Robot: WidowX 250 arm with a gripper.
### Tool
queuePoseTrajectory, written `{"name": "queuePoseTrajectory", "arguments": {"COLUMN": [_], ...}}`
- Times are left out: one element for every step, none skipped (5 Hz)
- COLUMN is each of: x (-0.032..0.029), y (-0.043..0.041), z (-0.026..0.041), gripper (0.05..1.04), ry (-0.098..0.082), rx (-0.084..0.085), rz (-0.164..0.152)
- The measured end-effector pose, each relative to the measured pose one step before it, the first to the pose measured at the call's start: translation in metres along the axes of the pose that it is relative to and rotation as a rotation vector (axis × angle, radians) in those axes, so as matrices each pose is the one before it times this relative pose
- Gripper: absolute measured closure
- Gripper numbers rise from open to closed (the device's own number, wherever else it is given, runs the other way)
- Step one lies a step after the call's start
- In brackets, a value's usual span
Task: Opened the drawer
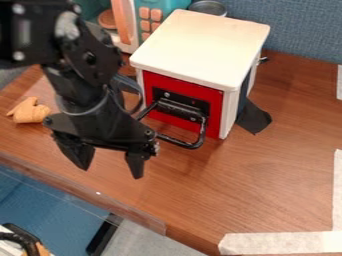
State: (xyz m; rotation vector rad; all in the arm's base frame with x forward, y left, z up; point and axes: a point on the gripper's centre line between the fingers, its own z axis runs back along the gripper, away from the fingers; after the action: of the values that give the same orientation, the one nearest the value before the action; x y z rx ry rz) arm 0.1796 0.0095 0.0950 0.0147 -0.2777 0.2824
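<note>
Spreading beneath the other things, the wood bench [280, 170] runs from a blue wall [304, 37] at the back to a near edge that slants down toward the lower right. The black arm [73, 85] comes in from the upper left and hangs over the left part of the bench. The white box [200, 40] stands upright toward the back, turned at an angle, with its front facing the lower left.

The end effector [110, 167] points down in front of the box, on its left side in the camera view. It is open, its 2 fingers [136, 165] parted wide over the bench. The teal toy [162, 7], with an orange handle and buttons, stands at the back, left of the box. Pale tape [280, 243] forms a corner at the lower right, and 1 more strip lies higher up at the right edge.

The red drawer [215, 110] is in the front of the box, shut, its face set within the white frame. Its black handle [190, 145] is a loop that sticks out over the bench, near the end effector; whether the 2 touch I cannot tell. A black flap [254, 117] lies on the bench beside the box's right side. A yellow-orange toy [30, 112] lies at the far left. Part of a grey tin [208, 6] shows behind the box.
</note>
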Motion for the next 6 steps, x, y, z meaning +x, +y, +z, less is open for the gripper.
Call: {"name": "queuePoseTrajectory", "arguments": {"x": [0.00802, 0.01198, 0.01087, 0.00615, 0.00484, 0.00310], "y": [-0.00284, -0.00859, -0.00938, -0.00636, -0.00616, -0.00850], "z": [-0.01199, -0.00090, -0.00095, -0.00204, -0.00537, -0.00344], "gripper": [0.083, 0.083, 0.083, 0.083, 0.083, 0.083], "ry": [-0.0015, -0.0305, -0.0403, -0.0455, -0.0932, -0.0222], "rx": [-0.0412, -0.0451, -0.0107, 0.0635, 0.1246, 0.0094], "rz": [0.1638, 0.1880, 0.2193, 0.1371, 0.1755, 0.0369]}}
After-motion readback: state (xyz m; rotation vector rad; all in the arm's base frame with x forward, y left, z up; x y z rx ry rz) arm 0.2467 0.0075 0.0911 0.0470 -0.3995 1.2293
